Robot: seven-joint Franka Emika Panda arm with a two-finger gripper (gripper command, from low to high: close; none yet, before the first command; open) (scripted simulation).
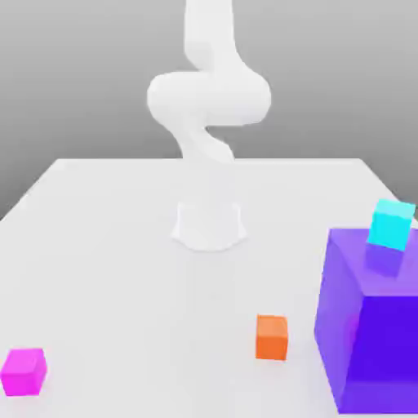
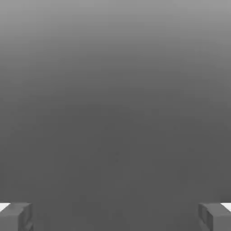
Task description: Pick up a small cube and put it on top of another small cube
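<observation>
1. We see the magenta cube (image 1: 24, 372) on the desk (image 1: 147, 286), near the front edge of the exterior view, at its far left. It lies flat on one face, touching nothing but the desk.
2. We find the orange cube (image 1: 271, 337) also flat on the desk, right of centre in the exterior view. It is well apart from the magenta cube and near the big purple cube.
3. We have the big purple cube (image 1: 367, 326) at the exterior view's right, partly cut off by the picture's edge. It dwarfs the other cubes.
4. We see the cyan cube (image 1: 391, 224) up on the big purple cube, resting on its top face.
5. We look at the gripper (image 2: 115, 217) in the hand view: its two fingers stand wide apart, one at each side, fully open. We see nothing between them; it has hold of nothing and touches nothing.
6. We see the white arm (image 1: 209, 98) rising from its base (image 1: 209, 227) at the back of the desk, running up out of the exterior view's top, well apart from the magenta and orange cubes.
7. Behind the desk we see a plain grey background.
</observation>
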